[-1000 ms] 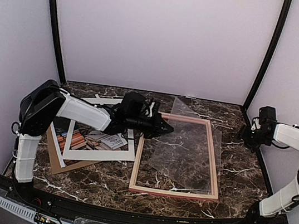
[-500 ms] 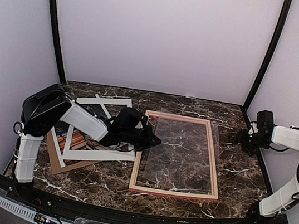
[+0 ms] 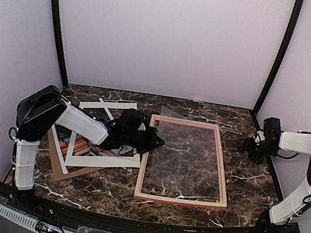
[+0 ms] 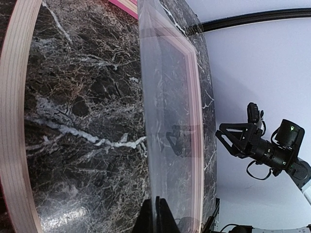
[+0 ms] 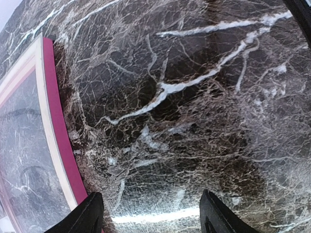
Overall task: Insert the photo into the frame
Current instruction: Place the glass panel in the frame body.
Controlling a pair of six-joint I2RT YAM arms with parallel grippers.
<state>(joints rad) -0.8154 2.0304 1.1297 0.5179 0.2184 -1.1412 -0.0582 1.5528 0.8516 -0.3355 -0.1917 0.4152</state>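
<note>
The photo [image 3: 82, 146], a rectangular paper print with orange-brown books on a dark ground, is lying at the left of the dark marble desk [image 3: 108, 194], outside the frame. It is sitting under a white card mat [image 3: 105, 160] with a cut-out window and over a plain brown backing board [image 3: 64, 171]. Only the overhead view is showing it, and the left arm is covering much of it, so the rest of the print is hard to make out.

The large thin wooden frame [image 3: 181, 200], pink-faced with pale sides, is lying flat at the middle right, with a clear plastic sheet [image 3: 189, 162] resting across it. Overhead, the left fingers [image 3: 156, 142] are sitting at the frame's left rail, their grip too small to read there. The left wrist view is showing them [image 4: 155, 216] pinching the sheet's [image 4: 170, 121] near edge, with the frame's pale rail [image 4: 12, 126] curving past.

The right fingers [image 3: 250, 147] are hovering near the desk's right edge, apart from the frame. Their own wrist view is showing them [image 5: 92, 213] spread wide over bare marble, with the frame's pink edge [image 5: 53, 121] cut off at the left.
</note>
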